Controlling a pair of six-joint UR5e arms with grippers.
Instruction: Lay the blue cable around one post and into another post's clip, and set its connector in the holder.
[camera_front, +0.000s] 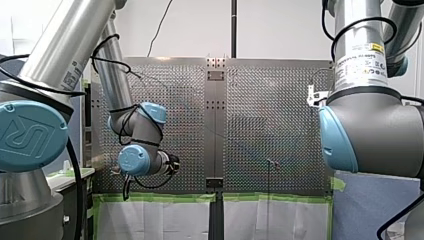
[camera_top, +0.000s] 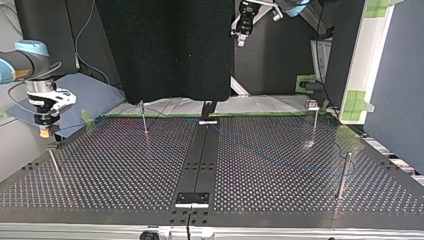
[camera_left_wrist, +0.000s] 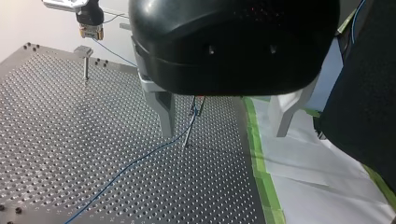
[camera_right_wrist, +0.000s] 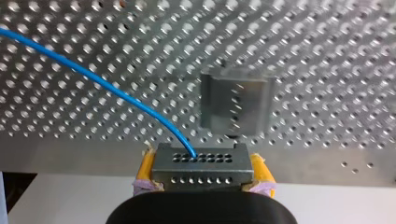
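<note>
The grey perforated metal connector (camera_right_wrist: 201, 165) of the thin blue cable (camera_right_wrist: 107, 88) is gripped by its short ends between the yellow pads of the right pincer (camera_right_wrist: 201, 173), which is closed on it. The grey slotted metal holder (camera_right_wrist: 236, 107) is seen just ahead, apart, its long axis parallel to the connector's and slightly offset, on the perforated metal worktop (camera_right_wrist: 327, 56). The left pincer (camera_left_wrist: 224, 130) is held wide open, empty and well apart, so the placement is judged to belong to the right arm.

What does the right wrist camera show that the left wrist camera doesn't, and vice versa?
Only the right wrist view: the rows of holes in the grey metal connector, clamped between my right arm's yellow-padded fingers. Only the left wrist view: a thin metal post ahead of my left arm's open metal fingers, and green tape. Both: the blue cable, the grey metal holder and the perforated table.
</note>
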